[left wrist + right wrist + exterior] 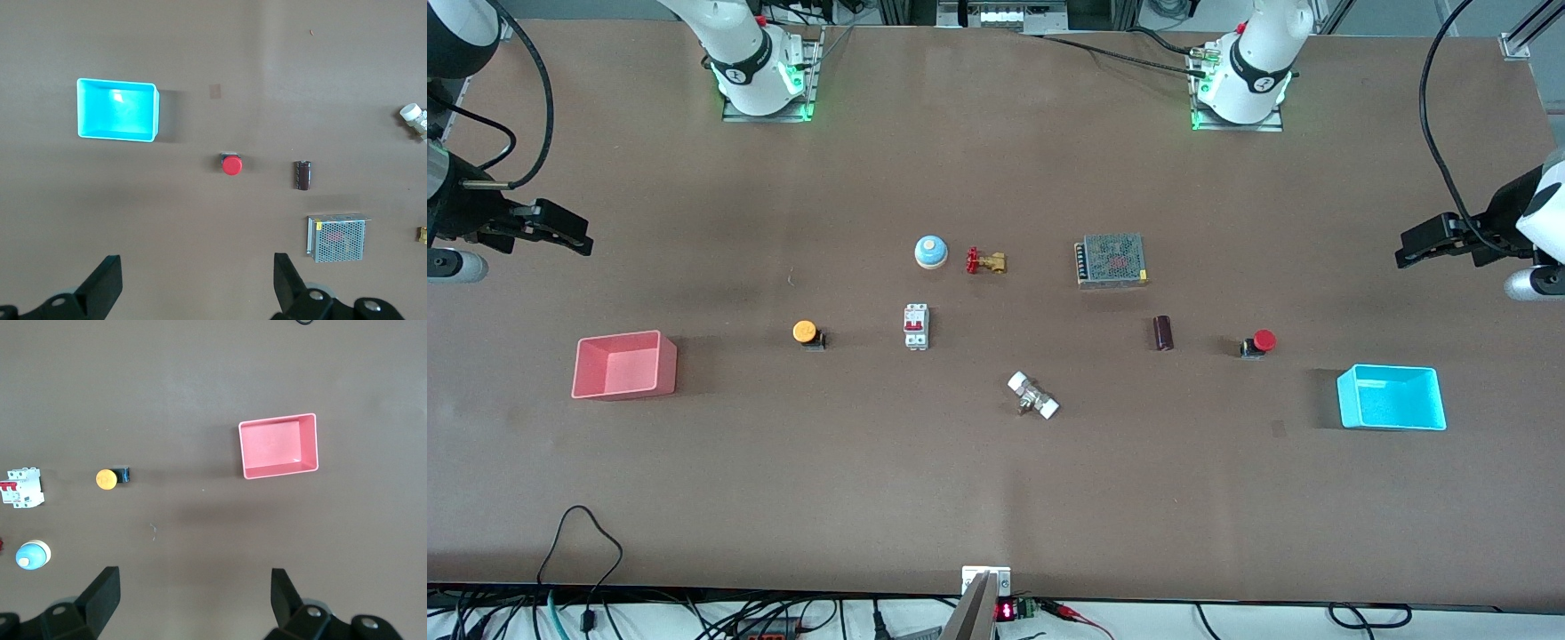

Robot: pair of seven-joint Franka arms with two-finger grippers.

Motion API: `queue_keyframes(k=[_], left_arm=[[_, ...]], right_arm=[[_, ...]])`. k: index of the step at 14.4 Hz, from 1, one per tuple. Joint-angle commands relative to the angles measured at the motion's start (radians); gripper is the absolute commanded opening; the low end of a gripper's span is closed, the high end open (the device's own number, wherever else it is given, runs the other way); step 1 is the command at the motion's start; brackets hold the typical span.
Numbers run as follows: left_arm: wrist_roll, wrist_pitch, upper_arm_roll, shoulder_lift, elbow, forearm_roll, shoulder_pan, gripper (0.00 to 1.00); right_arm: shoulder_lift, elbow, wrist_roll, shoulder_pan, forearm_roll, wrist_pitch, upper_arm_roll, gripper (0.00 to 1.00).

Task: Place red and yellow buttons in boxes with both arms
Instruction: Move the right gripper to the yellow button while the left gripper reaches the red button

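Observation:
The orange-yellow button [807,332] stands on the table beside the pink-red box [624,380], toward the right arm's end. The red button [1259,342] stands beside the cyan box [1392,416], toward the left arm's end. Both boxes are empty. My right gripper [576,238] is open and empty, up over the table edge at its own end; its wrist view shows the yellow button [108,479] and pink-red box [278,445]. My left gripper [1408,253] is open and empty over the table edge at its own end; its wrist view shows the red button [231,164] and cyan box [119,110].
Between the buttons lie a white circuit breaker [916,326], a blue bell [930,252], a brass valve with a red handle [985,261], a metal mesh power supply [1111,260], a dark cylinder [1163,332] and a white-capped fitting [1033,396].

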Motion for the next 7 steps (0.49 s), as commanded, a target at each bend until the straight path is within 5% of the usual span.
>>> queue_keyframes(k=[1, 7], left_arm=[[0.021, 0.000, -0.001, -0.039, -0.046, 0.013, 0.006, 1.00], [0.026, -0.018, -0.012, 0.002, -0.072, 0.013, -0.007, 1.00]], right_arm=[[-0.006, -0.008, -0.019, -0.002, -0.007, -0.009, 0.003, 1.00], [0.052, -0.005, -0.022, 0.006, -0.004, 0.006, 0.006, 1.00]])
